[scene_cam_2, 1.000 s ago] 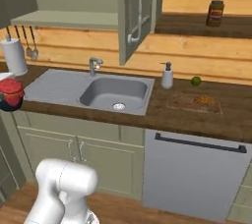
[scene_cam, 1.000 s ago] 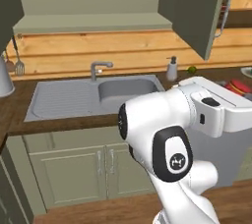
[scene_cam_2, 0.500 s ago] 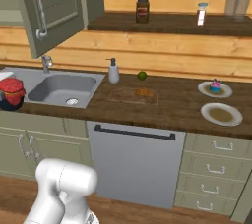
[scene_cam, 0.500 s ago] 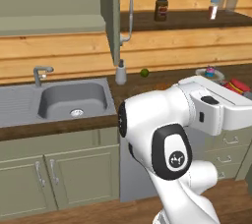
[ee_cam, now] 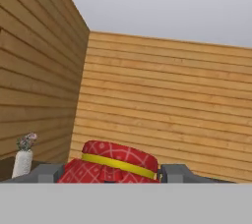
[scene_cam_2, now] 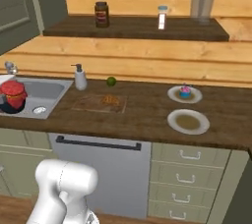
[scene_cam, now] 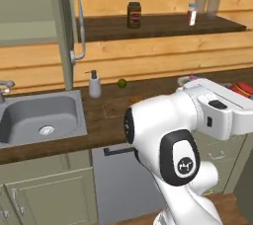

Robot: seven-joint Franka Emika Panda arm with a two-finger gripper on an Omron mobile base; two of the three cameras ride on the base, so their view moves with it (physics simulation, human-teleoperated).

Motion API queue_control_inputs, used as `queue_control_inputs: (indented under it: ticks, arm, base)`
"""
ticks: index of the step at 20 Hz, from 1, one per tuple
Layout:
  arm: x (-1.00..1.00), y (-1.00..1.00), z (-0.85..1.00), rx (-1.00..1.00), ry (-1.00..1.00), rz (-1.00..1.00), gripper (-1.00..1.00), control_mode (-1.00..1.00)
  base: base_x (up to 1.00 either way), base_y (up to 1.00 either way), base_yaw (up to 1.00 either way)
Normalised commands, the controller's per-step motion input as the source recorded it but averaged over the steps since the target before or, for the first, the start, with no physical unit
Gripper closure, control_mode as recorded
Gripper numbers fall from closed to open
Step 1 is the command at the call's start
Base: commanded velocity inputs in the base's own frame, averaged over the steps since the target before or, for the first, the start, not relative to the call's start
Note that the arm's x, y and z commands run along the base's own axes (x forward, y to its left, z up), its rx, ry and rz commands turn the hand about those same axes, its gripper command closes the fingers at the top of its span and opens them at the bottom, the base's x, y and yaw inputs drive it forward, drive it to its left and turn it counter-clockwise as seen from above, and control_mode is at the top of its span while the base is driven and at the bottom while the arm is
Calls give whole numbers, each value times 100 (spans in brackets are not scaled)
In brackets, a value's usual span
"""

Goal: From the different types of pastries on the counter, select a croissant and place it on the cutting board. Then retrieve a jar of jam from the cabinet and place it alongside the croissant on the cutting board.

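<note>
Gripper (ee_cam: 108, 176) closed on the jar of jam (ee_cam: 110, 166): red jar with white pattern and a yellow band, sitting between the two grey finger blocks in hand view. Same jar of jam seen at far left of right base view (scene_cam_2: 13, 95), in front of the sink (scene_cam_2: 47, 93), and at the right edge of left base view (scene_cam: 242, 89) past the white arm. Held off the counter (scene_cam_2: 147, 112), well apart from the cutting board (scene_cam_2: 93, 104).

Croissant (scene_cam_2: 110, 100) lying on the right part of the cutting board, golden-orange, flat on it. Board set on the counter just right of the sink, in front of a white soap dispenser (scene_cam_2: 79, 77) and a small green lime (scene_cam_2: 111, 81) near the wall.

Further right on the counter: two pale plates. Rear plate (scene_cam_2: 175, 96) carries the cupcake (scene_cam_2: 185, 91) with pink and blue topping; front plate (scene_cam_2: 197, 126) nearer the counter edge, brownish centre.

Higher dark shelf (scene_cam_2: 138, 27) holds a dark jar with yellow-red label (scene_cam_2: 101, 14), a small white bottle (scene_cam_2: 162, 17) and a grey glass (scene_cam_2: 201, 5). Cabinet door (scene_cam: 62, 26) standing open at the left in left base view, long curved pale handle (scene_cam: 78, 24) facing out. Beige drawers (scene_cam_2: 189, 179) and a grey dishwasher front (scene_cam_2: 106, 174) below the counter. Small white vase with flowers (ee_cam: 23, 156) at lower left of hand view against plank walls.
</note>
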Motion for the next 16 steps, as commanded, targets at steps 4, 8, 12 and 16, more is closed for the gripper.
queue_control_inputs:
  ticks: [4, 8, 12, 16]
  arm:
    - [0, 0, 0, 0, 0, 0, 100, 100]
    - [0, 0, 0, 0, 0, 0, 100, 100]
    - [0, 0, 0, 0, 0, 0, 100, 100]
    - [0, 0, 0, 0, 0, 0, 100, 100]
  base:
    - [99, 15, -15]
    - [30, -2, -4]
    - [16, -2, -4]
    - [52, -39, 0]
